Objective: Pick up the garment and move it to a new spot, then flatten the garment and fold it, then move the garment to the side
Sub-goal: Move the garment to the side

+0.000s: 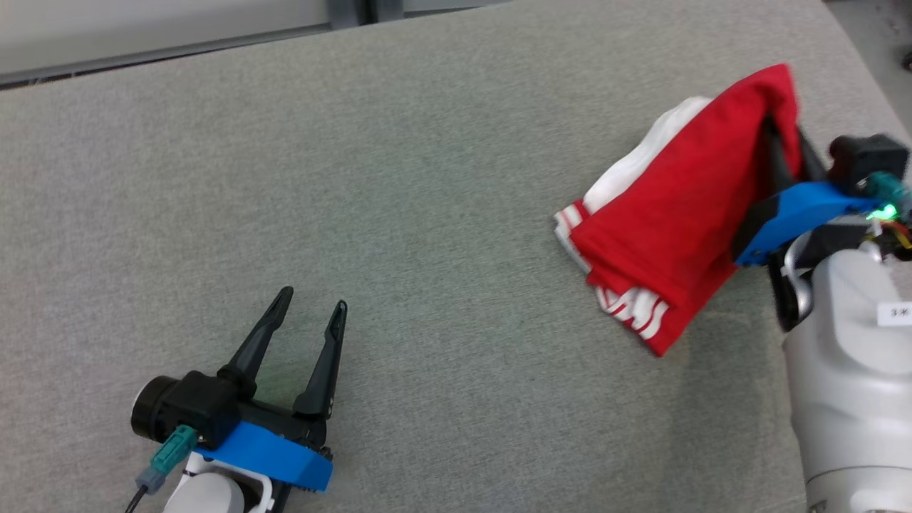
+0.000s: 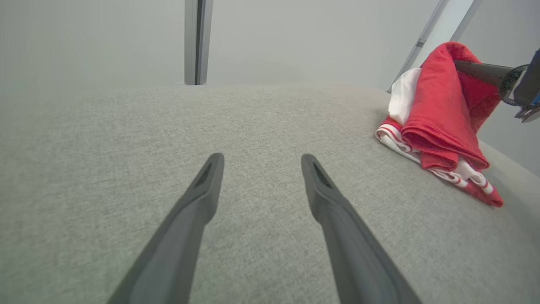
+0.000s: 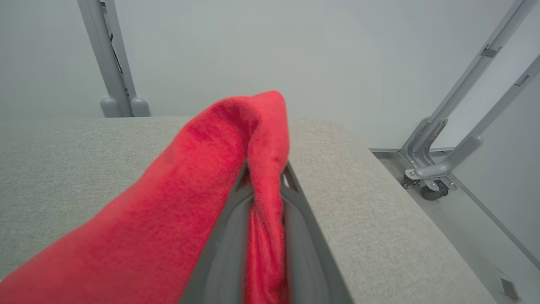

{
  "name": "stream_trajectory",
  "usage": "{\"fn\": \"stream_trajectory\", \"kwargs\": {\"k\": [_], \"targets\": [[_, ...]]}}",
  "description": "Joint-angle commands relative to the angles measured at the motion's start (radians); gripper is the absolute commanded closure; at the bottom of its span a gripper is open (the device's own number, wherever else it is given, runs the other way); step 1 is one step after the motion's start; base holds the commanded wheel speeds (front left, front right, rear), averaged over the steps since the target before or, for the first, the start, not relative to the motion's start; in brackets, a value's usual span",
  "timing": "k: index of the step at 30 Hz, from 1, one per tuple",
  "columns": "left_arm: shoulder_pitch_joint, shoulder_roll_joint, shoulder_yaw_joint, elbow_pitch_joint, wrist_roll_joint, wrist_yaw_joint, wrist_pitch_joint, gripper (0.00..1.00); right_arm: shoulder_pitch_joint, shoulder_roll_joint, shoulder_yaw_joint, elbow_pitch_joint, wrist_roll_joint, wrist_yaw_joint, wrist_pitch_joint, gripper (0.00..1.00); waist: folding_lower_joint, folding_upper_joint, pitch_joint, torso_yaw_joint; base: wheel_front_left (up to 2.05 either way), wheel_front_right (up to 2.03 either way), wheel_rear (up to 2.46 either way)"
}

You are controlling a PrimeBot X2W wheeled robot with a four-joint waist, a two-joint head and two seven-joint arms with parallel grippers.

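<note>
The red garment with white stripes (image 1: 662, 214) lies bunched, perhaps loosely folded, at the upper right of the head view, near the edge of the counter (image 1: 427, 178). The right pincer (image 3: 265, 171) is closed narrow on a red fold and holds it raised. The left pincer (image 1: 313, 298) stands wide and empty at the lower left. I judge a move is in hand. The counter is grey fabric; behind it are a pale wall and metal posts (image 3: 109, 63).

Right gripper (image 3: 266, 171): both dark fingers closed on a fold of the red garment (image 3: 190, 190), cloth pinched between them and peaking above the tips. Rest of the cloth drapes to lower left over the grey fabric surface (image 3: 63, 169). Castered metal frame leg (image 3: 430, 192) on the floor, far right.
</note>
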Motion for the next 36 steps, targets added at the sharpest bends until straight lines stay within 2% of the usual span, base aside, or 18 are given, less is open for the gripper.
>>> {"fn": "stream_trajectory", "kwargs": {"k": [1,7,12,33,34,35,36], "targets": [[-0.02,0.005,-0.002,-0.007,-0.003,0.001,-0.004,0.0,-0.02,-0.006,-0.026,-0.01,-0.023,0.0,0.007,1.0,-0.0001,0.0,0.061,0.061,0.0,0.0,0.0],[-0.06,0.019,0.004,-0.024,-0.02,0.001,-0.004,0.0,-0.078,-0.005,-0.346,-0.152,-0.278,0.0,0.102,1.0,-0.0001,0.0,0.105,0.112,0.0,0.0,0.0],[-0.068,0.015,0.013,-0.03,-0.024,0.001,-0.004,0.0,-0.093,-0.005,-0.454,-0.207,-0.371,-0.001,0.118,1.0,-0.0001,0.0,0.102,0.119,0.0,0.0,0.0],[-0.018,-0.004,0.033,0.0,-0.009,0.001,-0.004,0.0,-0.06,-0.005,-0.48,-0.157,-0.425,-0.001,0.08,1.0,-0.0001,0.0,0.033,0.1,0.0,0.0,0.0],[-0.018,-0.006,0.033,0.0,-0.007,0.001,-0.004,0.0,-0.057,-0.005,-0.474,-0.155,-0.43,-0.001,0.077,0.74,-0.0001,0.0,0.03,0.099,0.0,0.0,0.0],[-0.017,-0.007,0.034,0.001,-0.007,0.001,-0.004,0.0,-0.056,-0.005,-0.471,-0.149,-0.427,-0.001,0.07,0.22,-0.0001,0.0,0.028,0.097,0.0,0.0,0.0],[-0.016,-0.008,0.035,0.002,-0.006,0.001,-0.004,0.0,-0.055,-0.005,-0.468,-0.144,-0.425,-0.001,0.065,0.0,-0.0001,0.0,0.025,0.096,0.0,0.0,0.0]]}}
